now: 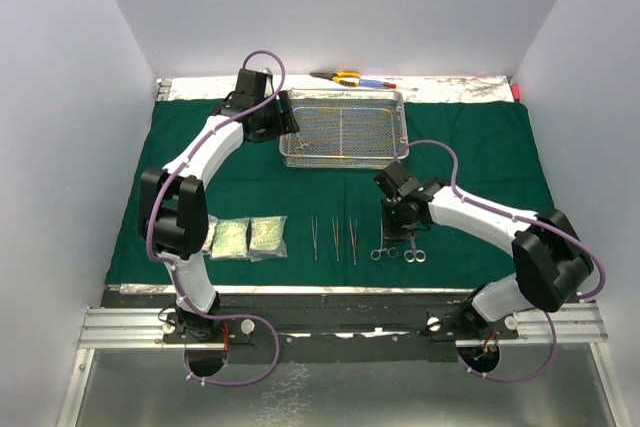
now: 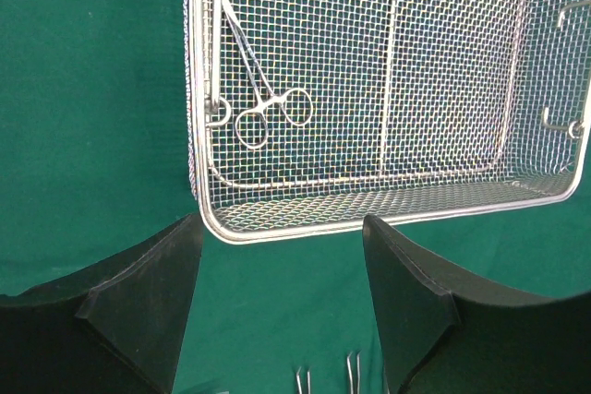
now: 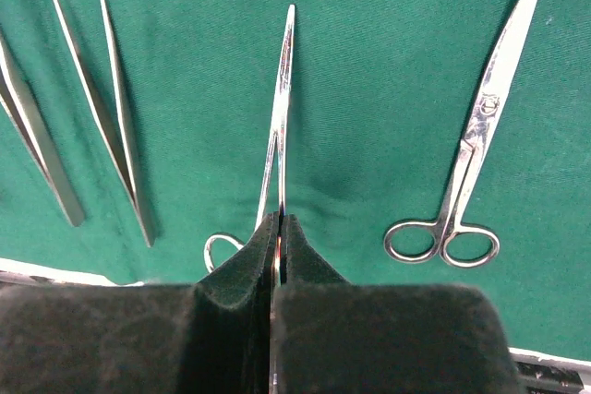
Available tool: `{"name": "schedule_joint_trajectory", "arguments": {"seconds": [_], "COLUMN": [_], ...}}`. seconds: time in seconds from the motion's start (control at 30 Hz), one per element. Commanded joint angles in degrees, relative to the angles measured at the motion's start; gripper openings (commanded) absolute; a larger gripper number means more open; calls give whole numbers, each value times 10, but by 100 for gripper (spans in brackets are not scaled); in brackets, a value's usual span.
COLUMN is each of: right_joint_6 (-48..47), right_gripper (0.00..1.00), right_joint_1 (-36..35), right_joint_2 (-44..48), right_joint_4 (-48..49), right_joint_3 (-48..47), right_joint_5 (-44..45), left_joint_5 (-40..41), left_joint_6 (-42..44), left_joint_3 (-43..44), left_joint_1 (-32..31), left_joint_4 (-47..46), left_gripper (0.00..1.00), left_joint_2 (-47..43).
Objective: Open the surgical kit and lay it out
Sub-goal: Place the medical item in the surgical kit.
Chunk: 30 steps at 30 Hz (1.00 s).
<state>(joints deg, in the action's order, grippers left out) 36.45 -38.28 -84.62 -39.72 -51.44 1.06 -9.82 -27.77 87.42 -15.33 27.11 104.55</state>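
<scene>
Green: dark green cloth wrap (image 1: 480, 147) is open and flat on the table. Rectangular steel wire-mesh tray (image 1: 340, 163) sits on it at far centre. One ring-handled steel clamp (image 2: 268, 108) lies inside the tray against its left wall, rings toward the near rim.

Left gripper (image 2: 282, 228): jaws wide apart, nothing between them, hovering just short of the tray's near-left corner.

Right gripper (image 3: 279, 223): fingers pinched fully together on the shank of a second steel clamp (image 3: 282, 108), just above its rings. That clamp lies on the cloth, tip pointing to the far side.

Laid out near the front edge, left to right:
- three small clear packets (image 1: 248, 238), side by side
- three slim steel forceps (image 1: 335, 237), parallel
- the gripped clamp
- steel scissors (image 3: 476, 136), apart from the clamp
</scene>
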Motion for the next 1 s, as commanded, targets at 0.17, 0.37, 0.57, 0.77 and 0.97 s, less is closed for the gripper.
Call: {"name": "schedule_joint_trajectory", "arguments": {"seconds": [0.17,0.37,0.57,0.77,0.97], "right_joint_6": [12,18,5,-30,-74], "right_gripper": [1,1,1,1,1], "right_joint_1": [-6,-6,-6,-6,-7], "right_joint_2": [-30,-37,-43,-45,-46], "right_joint_4": [55,55,48,55,85], "right_joint_3": [31,35,30,30,32], "right_joint_5": [9,25,48,55,40], "left_joint_5": [2,5,6,7,6], "left_joint_6": [14,17,19,20,19], "left_joint_3": [-21,-22,-21,-20,-19], "left_joint_1": [2,2,2,2,2], "left_joint_4": [0,0,1,0,1], "left_gripper": [72,72,72,72,72], "left_joint_2": [-33,-39,-42,-43,-40]}}
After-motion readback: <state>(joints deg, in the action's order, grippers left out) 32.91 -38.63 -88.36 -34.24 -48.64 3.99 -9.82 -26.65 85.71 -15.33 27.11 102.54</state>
